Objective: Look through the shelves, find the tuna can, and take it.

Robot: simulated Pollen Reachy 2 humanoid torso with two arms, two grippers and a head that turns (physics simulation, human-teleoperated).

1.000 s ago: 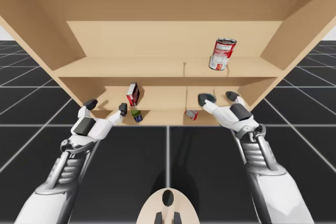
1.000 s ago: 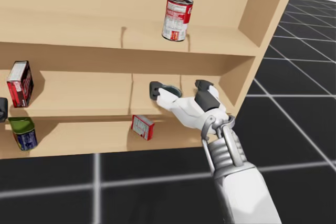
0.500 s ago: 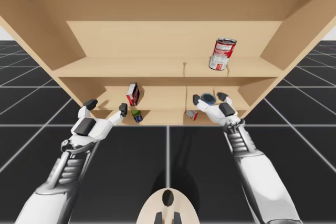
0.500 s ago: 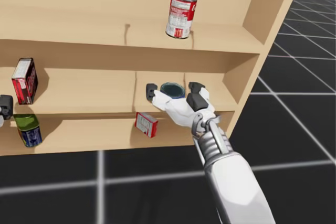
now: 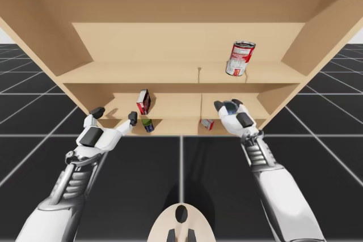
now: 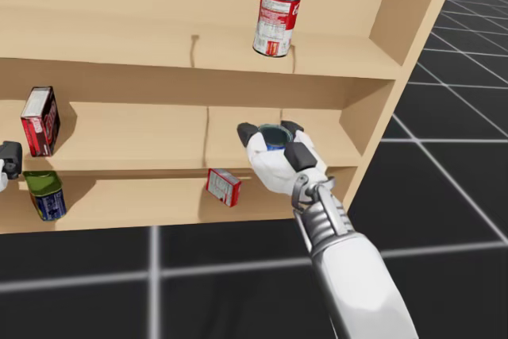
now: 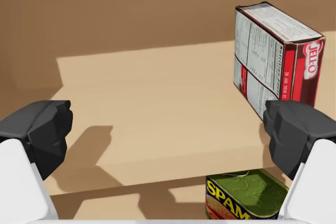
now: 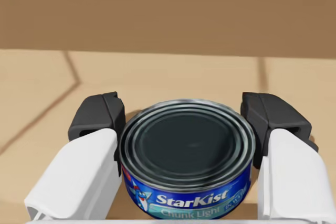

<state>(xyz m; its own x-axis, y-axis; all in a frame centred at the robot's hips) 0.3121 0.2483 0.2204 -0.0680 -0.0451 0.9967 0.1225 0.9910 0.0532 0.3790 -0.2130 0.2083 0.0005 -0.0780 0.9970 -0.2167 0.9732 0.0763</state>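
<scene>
The right gripper point(image 8: 189, 124) is clamped on the tuna can point(image 8: 188, 156): in the right wrist view a dark fingertip presses against each side of the flat blue can, whose dark lid faces up. In the high view this gripper point(image 5: 228, 106) and the tuna can point(image 5: 228, 105) sit right of centre in the frame, on the right half of the middle shelf point(image 5: 170, 106). The head view shows the same grasp just right of the picture's centre, the white hand partly covering the tuna can point(image 6: 274, 136).

The left gripper point(image 7: 168, 135) is spread wide with nothing between its fingers; it hovers at the front edge of the same shelf. Ahead of its right finger stands a red box point(image 7: 275, 61), upright, and under that finger is a green-topped can point(image 7: 244, 200) on the shelf below. In the high view the left gripper point(image 5: 115, 114) is at lower left of the shelving, beside the red box point(image 5: 143, 101).

A tall red-and-white can point(image 6: 275, 21) stands upright on the top shelf, near the upper middle of the head view. A small red box point(image 6: 224, 186) lies tilted on the lowest shelf, just left of and below the right gripper point(image 6: 270, 134)
</scene>
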